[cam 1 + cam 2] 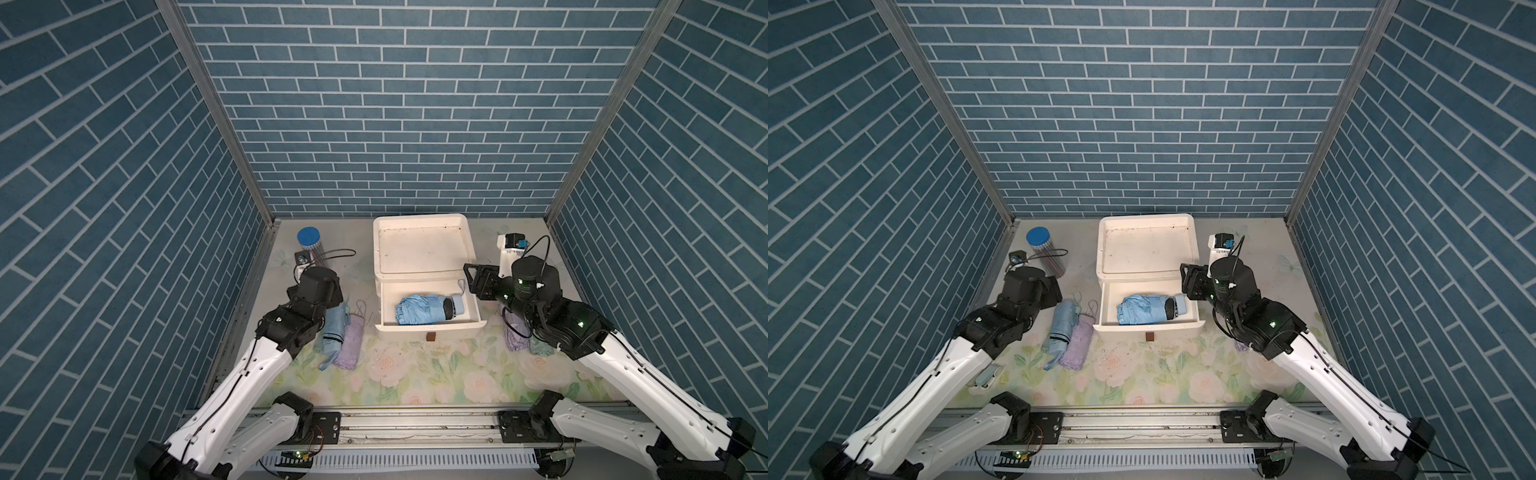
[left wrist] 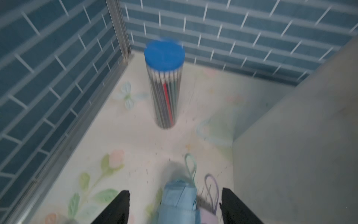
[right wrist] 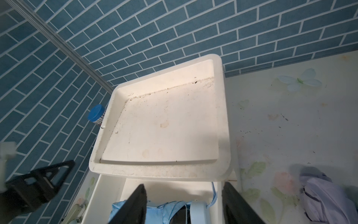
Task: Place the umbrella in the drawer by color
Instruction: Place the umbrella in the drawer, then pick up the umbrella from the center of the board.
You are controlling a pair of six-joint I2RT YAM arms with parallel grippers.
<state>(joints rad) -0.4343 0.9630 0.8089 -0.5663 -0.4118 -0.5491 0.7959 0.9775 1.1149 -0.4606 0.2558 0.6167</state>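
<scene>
Left wrist view: the left jaws are standing apart, straddling the strap end of the blue umbrella [image 2: 178, 201] with a gap showing on each side; nothing is being held. In both top views this umbrella is lying on the bench [image 1: 415, 374], touching the purple umbrella [image 1: 349, 345] along its length, just left of the open drawer [image 1: 428, 329]. A stowed umbrella [image 1: 419, 309], also blue, is lying inside the drawer. The right jaws are likewise standing apart, hovering over its handle end and gripping nothing. A second purple umbrella [image 1: 515, 338] is lying partly under the right arm [image 1: 573, 328].

Handling, as judged: the folded umbrella is likely behaving as a light load, with soft, slippery fabric over a stiff core. Closing across the mid-body is advisable, since straps and loose folds are offering poor purchase. The touching purple neighbour is risking being pinched along with it.
</scene>
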